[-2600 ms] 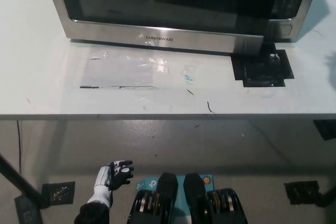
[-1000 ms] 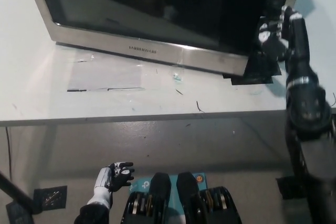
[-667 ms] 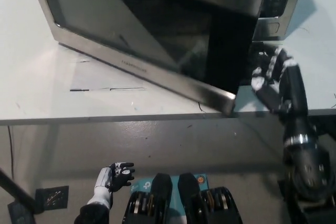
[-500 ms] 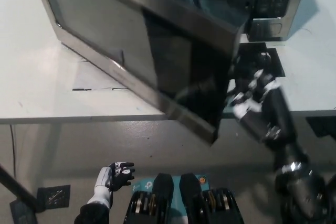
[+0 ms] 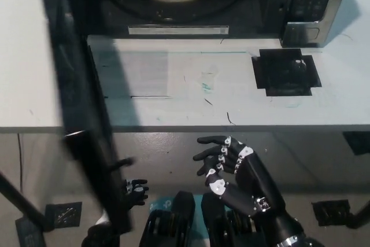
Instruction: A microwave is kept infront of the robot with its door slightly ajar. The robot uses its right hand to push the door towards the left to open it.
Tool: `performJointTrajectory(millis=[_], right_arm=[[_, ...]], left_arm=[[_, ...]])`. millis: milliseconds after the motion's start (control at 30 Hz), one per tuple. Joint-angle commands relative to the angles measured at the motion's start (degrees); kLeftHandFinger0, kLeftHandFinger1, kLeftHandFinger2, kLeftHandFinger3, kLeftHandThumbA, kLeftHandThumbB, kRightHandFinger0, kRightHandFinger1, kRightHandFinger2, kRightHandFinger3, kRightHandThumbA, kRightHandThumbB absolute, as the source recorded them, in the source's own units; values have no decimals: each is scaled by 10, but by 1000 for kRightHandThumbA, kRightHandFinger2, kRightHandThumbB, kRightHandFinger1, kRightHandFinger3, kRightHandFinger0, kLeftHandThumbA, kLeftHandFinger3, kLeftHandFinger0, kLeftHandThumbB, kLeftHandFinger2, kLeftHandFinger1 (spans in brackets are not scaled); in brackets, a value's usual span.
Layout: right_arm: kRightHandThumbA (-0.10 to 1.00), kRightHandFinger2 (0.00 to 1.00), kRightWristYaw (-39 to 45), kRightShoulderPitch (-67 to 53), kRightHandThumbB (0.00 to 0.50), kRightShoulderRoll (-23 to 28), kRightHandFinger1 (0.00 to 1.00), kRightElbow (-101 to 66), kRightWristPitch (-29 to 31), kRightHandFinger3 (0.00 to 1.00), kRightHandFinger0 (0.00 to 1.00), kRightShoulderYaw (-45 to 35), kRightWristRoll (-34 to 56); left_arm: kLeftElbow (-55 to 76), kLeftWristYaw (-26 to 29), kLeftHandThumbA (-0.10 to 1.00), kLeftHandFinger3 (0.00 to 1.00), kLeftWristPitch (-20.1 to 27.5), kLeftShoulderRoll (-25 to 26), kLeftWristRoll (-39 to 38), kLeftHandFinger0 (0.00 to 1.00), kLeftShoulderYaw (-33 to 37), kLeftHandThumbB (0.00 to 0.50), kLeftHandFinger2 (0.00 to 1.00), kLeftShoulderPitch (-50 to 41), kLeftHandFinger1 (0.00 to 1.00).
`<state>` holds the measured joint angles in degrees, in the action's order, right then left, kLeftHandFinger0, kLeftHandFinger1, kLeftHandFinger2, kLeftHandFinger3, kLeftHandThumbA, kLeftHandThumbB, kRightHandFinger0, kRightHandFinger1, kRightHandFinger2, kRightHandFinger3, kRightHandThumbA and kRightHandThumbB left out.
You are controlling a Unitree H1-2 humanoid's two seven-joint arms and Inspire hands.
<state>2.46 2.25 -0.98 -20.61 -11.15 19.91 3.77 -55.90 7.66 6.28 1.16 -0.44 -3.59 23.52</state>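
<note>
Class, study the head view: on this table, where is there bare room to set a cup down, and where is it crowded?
Free: the white table between the microwave front and the near edge, left of the black square patch; also the strip right of that patch. Crowded: the left side, where the open door swings out past the edge. The right hand hangs below the edge.

The microwave [image 5: 173,4] is black inside with a silver frame, and its open door [image 5: 87,137] is dark with a silver edge. The worktop [image 5: 185,93] is white, carrying a black square patch [image 5: 286,72]. The right hand [image 5: 231,169] is black with white knuckles [image 5: 211,172]. The floor [image 5: 173,154] is grey.
</note>
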Motion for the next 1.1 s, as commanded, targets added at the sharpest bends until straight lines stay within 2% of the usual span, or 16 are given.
performJointTrajectory(millis=[0,100,133,267,367,400,500,533,567,700,733,800,867,933,967,1067], right_arm=[[303,527,23,2,148,-2,406,-19,2,696,267,-3,9],[290,525,24,0,152,-2,405,-19,2,695,267,-8,8],[290,521,21,-4,170,7,406,-21,-3,694,273,-23,12],[284,519,17,-10,170,16,407,-13,16,696,276,-49,10],[294,541,11,-17,140,16,412,-9,24,718,276,-75,15],[291,543,2,-26,112,23,421,1,31,745,303,-104,24],[295,533,1,-37,119,32,436,25,52,735,327,-141,20],[262,515,-4,-41,121,32,419,32,55,727,313,-154,21],[244,503,-4,-44,117,32,403,39,61,724,299,-165,24],[224,508,-16,-54,140,34,413,80,68,711,323,-211,26],[222,514,-18,-57,149,35,413,89,69,701,324,-221,26],[237,532,-21,-59,174,36,423,105,78,696,337,-230,16],[227,537,-26,-59,168,37,419,129,97,703,337,-239,5],[225,513,-35,-60,181,24,390,166,116,709,295,-255,15],[248,496,-39,-61,183,19,376,179,121,706,284,-260,16],[292,477,-42,-59,210,12,351,208,143,685,266,-267,14]], left_arm=[[1,3,138,506,10,0,-3,612,-3,13,550,21,522],[2,7,127,507,5,-1,-2,609,-5,9,555,21,524],[7,4,121,522,14,1,3,641,1,0,578,17,550],[4,6,143,539,12,2,5,682,3,1,594,19,567],[5,5,122,514,14,1,4,692,2,0,586,19,575],[5,2,117,532,13,2,5,660,4,0,589,19,569],[2,3,114,529,14,2,3,649,2,0,580,20,555],[0,-5,64,528,23,1,-8,653,-4,0,584,20,561],[1,6,115,503,16,2,6,665,4,6,575,20,564],[-1,8,137,525,13,4,8,680,5,0,584,24,576],[-2,-4,88,514,16,1,-11,668,-7,0,578,25,566],[-3,6,138,496,15,3,5,668,2,1,565,27,560],[-3,4,150,506,18,5,7,678,5,0,574,28,570],[-6,9,194,555,18,8,18,701,13,0,589,28,583],[-6,9,161,538,18,4,5,689,3,14,579,30,573],[-9,10,167,508,14,4,4,678,2,6,571,35,566]])
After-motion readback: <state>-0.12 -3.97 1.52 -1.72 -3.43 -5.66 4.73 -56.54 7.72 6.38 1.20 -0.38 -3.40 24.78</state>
